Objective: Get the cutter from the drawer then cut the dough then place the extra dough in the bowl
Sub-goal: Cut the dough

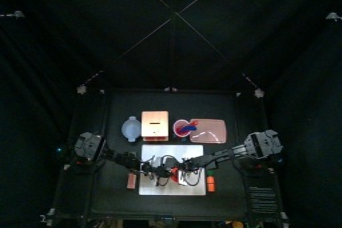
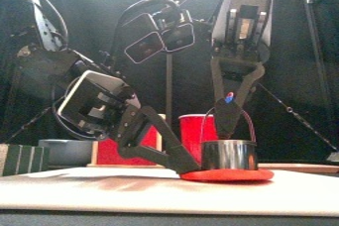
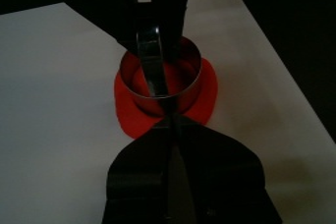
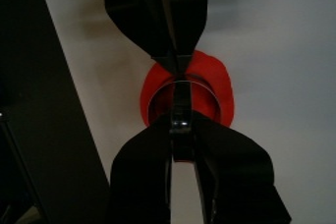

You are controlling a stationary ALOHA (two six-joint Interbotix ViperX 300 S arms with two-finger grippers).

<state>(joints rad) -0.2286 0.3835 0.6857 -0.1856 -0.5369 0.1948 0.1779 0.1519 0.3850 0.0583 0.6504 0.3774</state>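
Two claws meet at the cutter (image 2: 233,156), which stands upright on the dough (image 2: 228,175) near the middle of the white cutting board (image 1: 144,155). Your right claw (image 2: 235,103) comes down from above and sits directly over the cutter, its jaws pinched narrow on the top of the handle. Your left claw (image 2: 193,159) reaches in low from the left, its tips against the cutter's left wall just above the dough. Its jaws look pressed together with only a thin seam between them. You cannot tell from these views whether they pinch the rim or merely touch it.

The cutter is a short round ring of shiny metal, open at the top, with a flat metal band arching over it. In the front view its lower edge rests on the dough. The dough is a flat red disc, smooth and matte, with a slightly uneven outline. It spreads past the ring on every side you can see. The board beneath is flat, plain and white, lying on the black table (image 1: 114,177).

Behind the board, the pale wooden box (image 1: 155,124) stands with the blue-grey bowl (image 1: 130,127) just to its left and the pink tray (image 1: 219,134) to its right. A red cup (image 2: 199,131) shows behind the cutter.
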